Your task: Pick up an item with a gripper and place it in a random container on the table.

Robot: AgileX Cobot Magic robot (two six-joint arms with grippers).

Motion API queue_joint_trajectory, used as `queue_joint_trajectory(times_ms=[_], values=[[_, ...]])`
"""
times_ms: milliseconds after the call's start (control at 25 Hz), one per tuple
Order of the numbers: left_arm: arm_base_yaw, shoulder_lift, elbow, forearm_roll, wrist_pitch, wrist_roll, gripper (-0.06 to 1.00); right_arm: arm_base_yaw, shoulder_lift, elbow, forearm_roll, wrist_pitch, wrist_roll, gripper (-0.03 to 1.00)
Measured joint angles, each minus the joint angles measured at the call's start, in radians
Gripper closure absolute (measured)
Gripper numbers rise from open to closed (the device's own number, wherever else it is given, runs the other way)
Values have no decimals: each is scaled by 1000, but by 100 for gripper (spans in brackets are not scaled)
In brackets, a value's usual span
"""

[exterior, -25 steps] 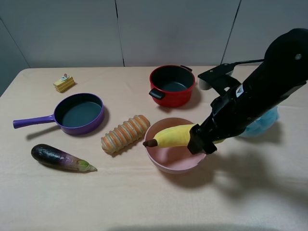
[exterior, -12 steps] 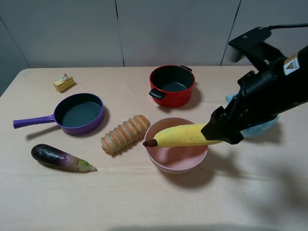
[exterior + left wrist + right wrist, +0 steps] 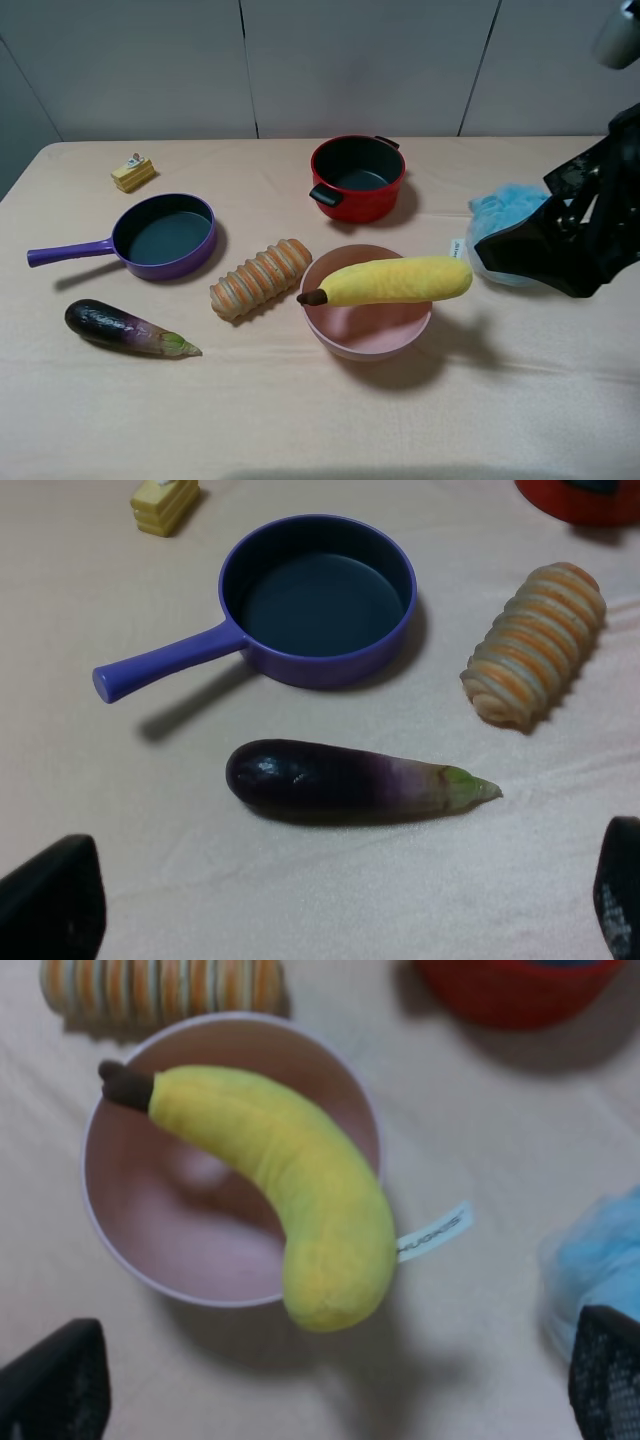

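Observation:
The yellow plush banana (image 3: pixel 390 282) lies across the rim of the pale pink bowl (image 3: pixel 365 338). Its brown stem tip points left and its other end sticks out over the right rim, with the white tag beside it. In the right wrist view the banana (image 3: pixel 300 1190) spans the bowl (image 3: pixel 150 1230). My right gripper (image 3: pixel 330 1395) is open and empty, above and to the right of the bowl; in the high view it (image 3: pixel 530 250) is at the right edge. My left gripper (image 3: pixel 335 910) is open and empty on the near side of the eggplant (image 3: pixel 350 780).
A red two-handled pot (image 3: pixel 358 177) stands behind the bowl. A striped bread roll (image 3: pixel 260 278), a purple frying pan (image 3: pixel 165 235) and the eggplant (image 3: pixel 128 328) lie to the left. A yellow cake piece (image 3: pixel 133 173) is at the far left. A blue fluffy thing (image 3: pixel 505 215) is under my right arm.
My right gripper has let go of the banana and moved back to the right and up. The banana stays across the bowl's rim.

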Motion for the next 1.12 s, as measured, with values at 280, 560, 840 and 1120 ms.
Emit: queue_joint_trajectory(times_ms=[280, 560, 840, 1120], values=[[0, 0, 0, 0, 0, 0, -5, 0, -133, 0, -70, 60, 62, 27], [0, 0, 0, 0, 0, 0, -5, 0, -270, 0, -136, 106, 124, 27], [0, 0, 0, 0, 0, 0, -5, -18, -396, 1, -178, 138, 175, 27], [0, 0, 0, 0, 0, 0, -5, -123, -514, 3, -178, 164, 182, 27]])
